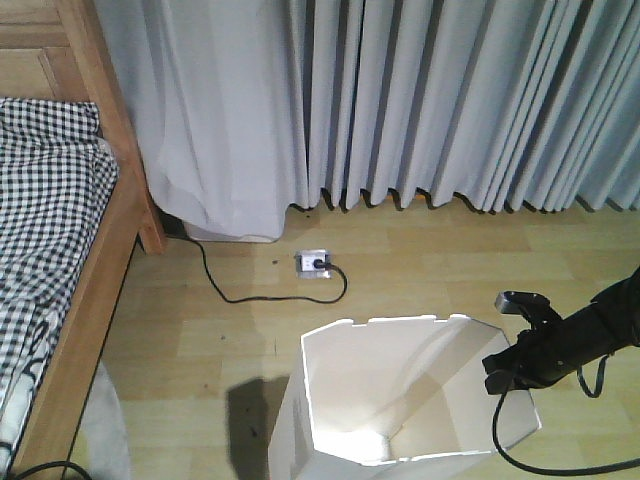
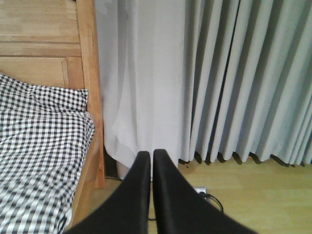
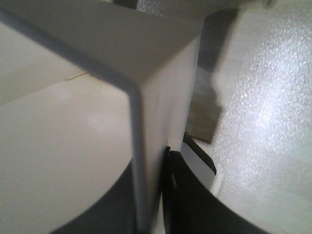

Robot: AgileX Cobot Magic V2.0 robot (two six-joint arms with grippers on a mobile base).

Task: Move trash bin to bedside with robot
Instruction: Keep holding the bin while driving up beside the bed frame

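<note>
Right pincer pinches the trash bin by its right-hand wall; the bin is held off the floor, apart from the bed. Left pincer is pressed together, facing the curtains.

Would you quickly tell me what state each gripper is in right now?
Left gripper: closed, holding nothing.
Right gripper: closed on the wall of the trash bin at its rim.
</note>
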